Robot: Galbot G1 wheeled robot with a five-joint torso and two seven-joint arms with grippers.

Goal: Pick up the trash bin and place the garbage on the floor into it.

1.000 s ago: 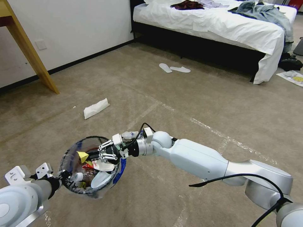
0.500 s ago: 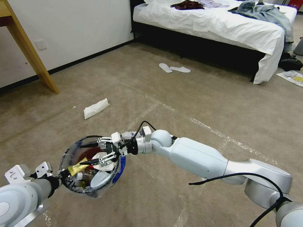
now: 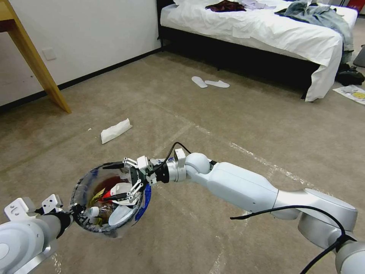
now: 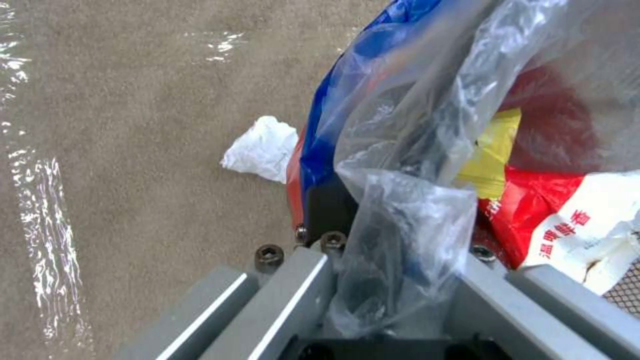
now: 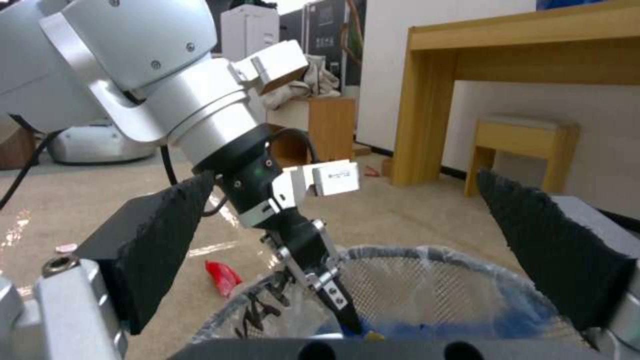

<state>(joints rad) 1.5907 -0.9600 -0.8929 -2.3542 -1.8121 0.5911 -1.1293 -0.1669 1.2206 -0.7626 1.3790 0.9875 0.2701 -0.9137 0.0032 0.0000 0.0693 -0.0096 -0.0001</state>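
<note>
Two slippers beyond trash bin

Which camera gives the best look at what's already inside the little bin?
The head view: it looks straight down into the trash bin, showing yellow and red scraps, white pieces and a bottle. The left wrist view sees a red and white wrapper and a yellow scrap through the bag. The right wrist view catches mostly the bin's mesh wall, hardly any contents.

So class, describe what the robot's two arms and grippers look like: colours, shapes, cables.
Both arms are smooth, rounded, white and silver shells. A black cable loops along the right arm. The right gripper has black fingers on silver linkages, with textured black pads. The left gripper has a black wrist ring and white angular brackets.
</note>
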